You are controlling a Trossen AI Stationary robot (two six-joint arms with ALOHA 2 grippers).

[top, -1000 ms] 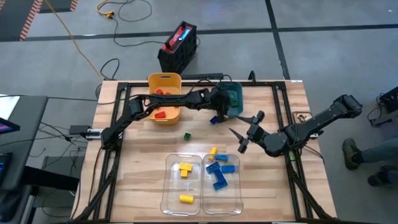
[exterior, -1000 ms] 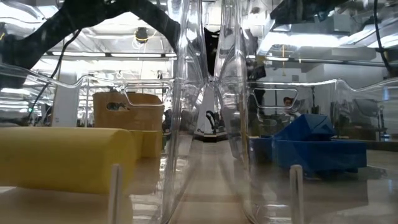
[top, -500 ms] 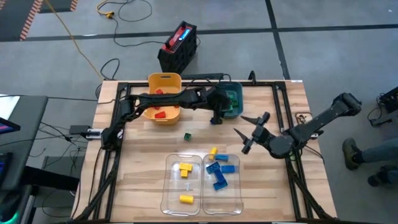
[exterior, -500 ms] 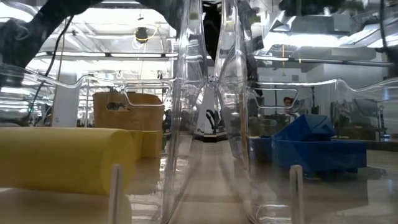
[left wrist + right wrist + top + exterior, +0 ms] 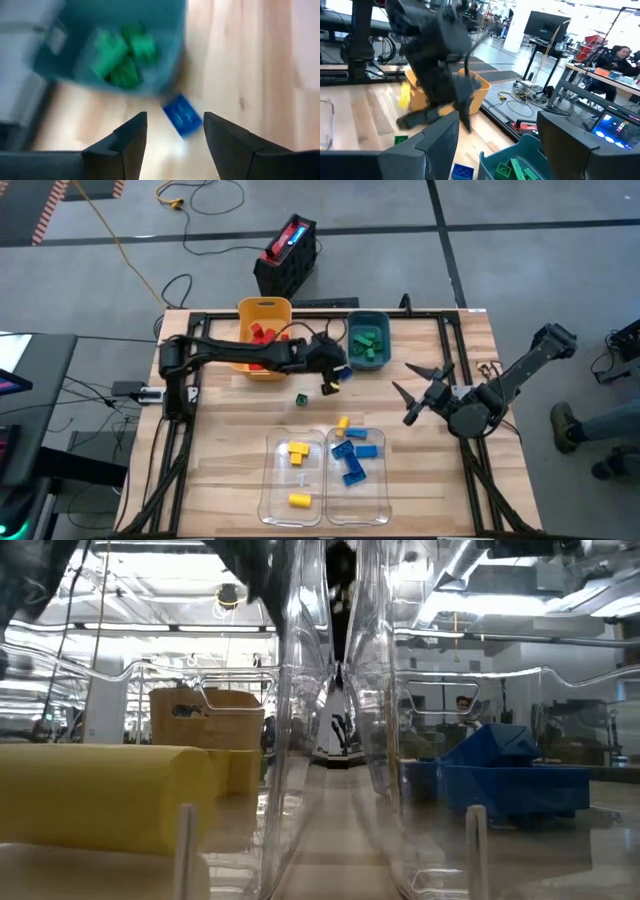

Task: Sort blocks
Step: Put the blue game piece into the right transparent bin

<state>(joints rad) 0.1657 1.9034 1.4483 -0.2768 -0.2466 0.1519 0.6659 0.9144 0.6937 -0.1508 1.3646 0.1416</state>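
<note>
My left gripper [image 5: 334, 378] hangs open over the table just short of the teal bin [image 5: 368, 340], which holds green blocks [image 5: 122, 57]. A blue block [image 5: 182, 116] lies flat on the wood below and ahead of its fingertips, untouched. A green block [image 5: 301, 399] and a yellow block [image 5: 343, 422] lie loose on the table. The yellow bin [image 5: 263, 340] holds red blocks. Two clear bins hold yellow blocks [image 5: 296, 450] and blue blocks [image 5: 352, 460]. My right gripper [image 5: 420, 390] stands open at the right, nothing between its fingers.
The two clear bins [image 5: 325, 510] stand side by side at the near middle, and in the low view their walls [image 5: 330, 720] fill the picture. A black frame [image 5: 440, 320] runs round the table top. There is bare wood [image 5: 230, 430] at the near left.
My left gripper has drawn back from the teal bin toward the table's left and near side; the blue block has stayed on the wood by the bin. My right gripper has drifted toward the table's right edge, still open.
</note>
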